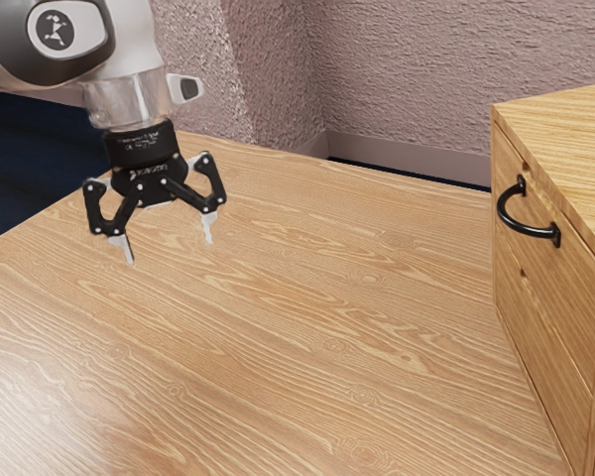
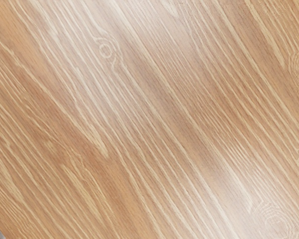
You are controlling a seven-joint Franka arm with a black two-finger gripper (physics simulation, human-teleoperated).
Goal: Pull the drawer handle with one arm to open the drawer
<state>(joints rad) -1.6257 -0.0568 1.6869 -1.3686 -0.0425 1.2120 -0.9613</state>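
A: What did the exterior view show?

B: The gripper point(image 1: 169, 246) hung above the table point(image 1: 307, 327) at the exterior view's left. It pointed down, with its jaws spread wide and nothing between them. The drawer handle point(image 1: 528, 213), a black curved loop, sat on the upper drawer point(image 1: 560, 263) of the cabinet point(image 1: 565, 124) at the exterior view's far right, well apart from the hand. The drawer front looked flush with the cabinet, so I judged it closed.

A: So the step in hand was the approach?

B: That was my reading. To do it well, the hand would need to cross the table toward the exterior view's right. It would also need to tilt from pointing down to facing the drawer front, so the fingers could straddle the loop rather than bump its ends. Holding the jaws wide until the bar lay between them would leave margin. Then it should clench and pull straight out along the drawer's travel. A slanted pull might bind the drawer or slide off the curve.

A: And the wrist view?

B: It looked onto the wood grain of the table point(image 2: 149, 119) beneath the hand, with a pale sheen across it. That gave nothing to aim by, so I would have steered by the exterior view until the handle came under the camera.
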